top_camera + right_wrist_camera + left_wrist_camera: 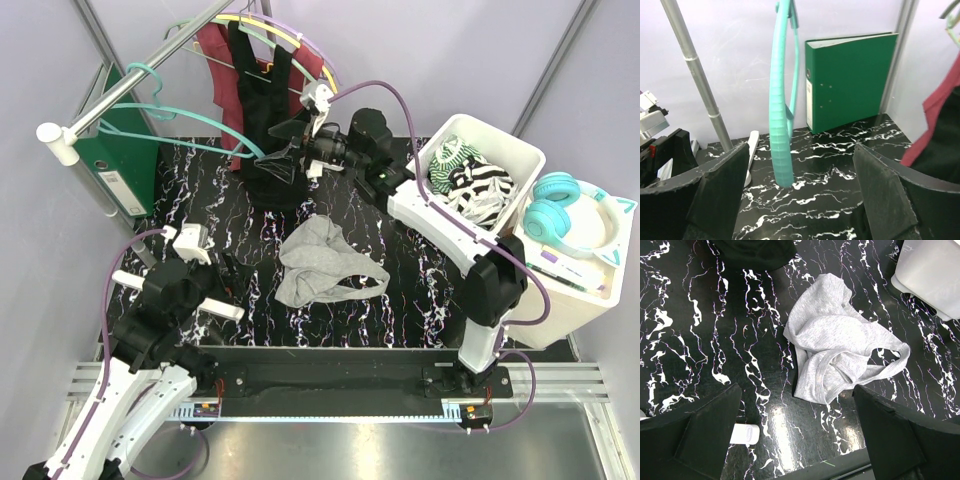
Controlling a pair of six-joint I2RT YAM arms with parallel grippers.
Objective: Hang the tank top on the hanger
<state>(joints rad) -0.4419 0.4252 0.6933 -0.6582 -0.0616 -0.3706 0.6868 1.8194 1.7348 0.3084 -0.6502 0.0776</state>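
Left gripper [796,405]: nearest the camera at the lower left of the top view. It hovers over the tabletop [200,195] with its jaws spread wide and nothing between them.
Hanger [190,115]: teal, hooked on the metal rail [150,80] at the upper left, with its arms reaching toward the middle. A green binder [120,160] stands behind it.
Right gripper [800,155]: stretched to the upper middle of the top view. Its jaws are open, one on each side of the hanger's lower end. The wrist view shows no contact.
Hung tops: a black top [262,90] and a maroon top [215,50] hang further along the rail, top centre.
Tank top [320,265]: light grey, crumpled in a heap at the centre of the tabletop, one strap looped out to the right. Neither gripper touches it.
Progress: nothing is done yet. The hanger has to be gripped and brought off the rail, and the tank top picked up and threaded onto it. This looks like the start of the hanger grasp.
White bin [520,150]: upper right, holding bundled striped clothes [465,180], green-and-white and black-and-white.
White box [560,305]: far right, with teal headphones [570,215] lying on top. Its inside is hidden.
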